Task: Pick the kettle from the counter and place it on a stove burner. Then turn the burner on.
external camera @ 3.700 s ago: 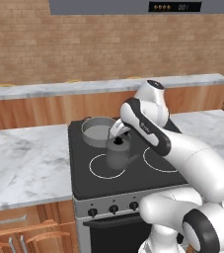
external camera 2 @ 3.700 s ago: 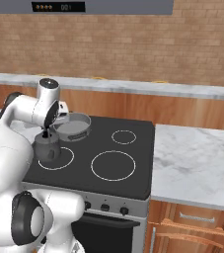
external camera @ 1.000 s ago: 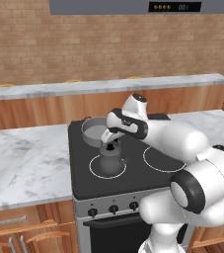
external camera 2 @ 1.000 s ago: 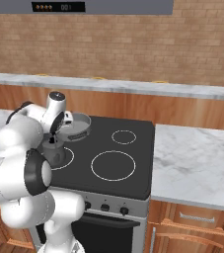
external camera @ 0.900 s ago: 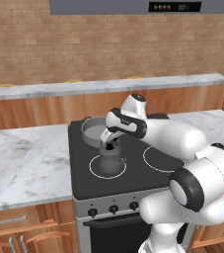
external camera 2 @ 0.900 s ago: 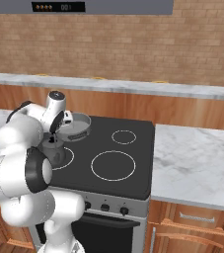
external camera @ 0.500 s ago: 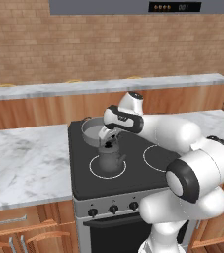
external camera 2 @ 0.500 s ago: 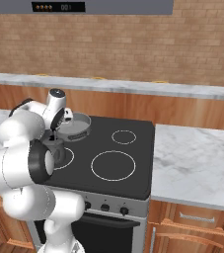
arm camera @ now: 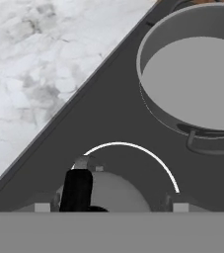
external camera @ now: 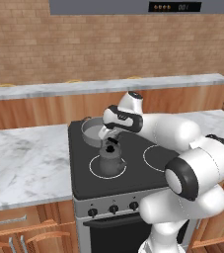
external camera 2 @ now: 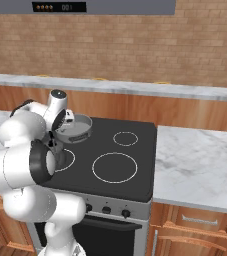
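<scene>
The kettle (external camera: 110,157) stood upright inside the stove burner (external camera: 94,170) ring on the black cooktop (external camera: 148,174), directly beneath the gripper (external camera: 107,135). The fingers were spread apart above the kettle's handle, clear of it and gripping nothing. The grey pot (arm camera: 197,84) sat just beyond the hand, and the counter (external camera: 22,160) lay off to its side.

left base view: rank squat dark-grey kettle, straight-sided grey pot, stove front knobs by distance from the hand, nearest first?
1. Squat dark-grey kettle, right below the hand, on the front-left ring.
2. Straight-sided grey pot, just behind-left of the hand, on the back-left burner.
3. Stove front knobs, low on the front panel.
</scene>
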Controlling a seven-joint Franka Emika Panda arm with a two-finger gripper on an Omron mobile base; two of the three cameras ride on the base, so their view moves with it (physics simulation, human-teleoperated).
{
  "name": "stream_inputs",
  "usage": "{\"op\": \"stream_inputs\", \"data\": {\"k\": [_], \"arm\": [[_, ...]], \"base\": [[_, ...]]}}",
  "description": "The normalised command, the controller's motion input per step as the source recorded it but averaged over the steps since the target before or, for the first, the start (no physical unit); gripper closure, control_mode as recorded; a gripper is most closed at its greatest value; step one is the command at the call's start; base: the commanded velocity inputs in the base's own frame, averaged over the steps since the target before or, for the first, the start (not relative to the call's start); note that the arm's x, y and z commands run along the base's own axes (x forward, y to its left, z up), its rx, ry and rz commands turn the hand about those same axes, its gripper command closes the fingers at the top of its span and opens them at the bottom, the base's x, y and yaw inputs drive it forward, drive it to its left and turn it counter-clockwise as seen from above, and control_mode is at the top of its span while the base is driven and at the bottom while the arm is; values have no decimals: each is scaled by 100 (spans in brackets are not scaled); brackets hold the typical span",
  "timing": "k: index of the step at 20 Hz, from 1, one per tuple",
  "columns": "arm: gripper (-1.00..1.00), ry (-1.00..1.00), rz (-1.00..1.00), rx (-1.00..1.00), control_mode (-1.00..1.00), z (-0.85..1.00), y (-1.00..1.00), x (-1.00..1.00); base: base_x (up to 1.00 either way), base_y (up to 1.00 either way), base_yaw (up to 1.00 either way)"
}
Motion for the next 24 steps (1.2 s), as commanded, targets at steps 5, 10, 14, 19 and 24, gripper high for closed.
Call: {"op": "stream_inputs", "data": {"k": [5,10,14,19,24], "arm": [[-100,0,0,0,-100,0,0,0],[-100,0,0,0,-100,12,0,0],[-100,0,1,0,-100,40,0,-17],[-100,-1,7,0,-100,48,3,-38],[-100,-4,5,-3,-100,13,11,-75]], "base": [[0,0,0],[0,0,0],[0,0,0],[0,0,0],[0,0,0]]}}
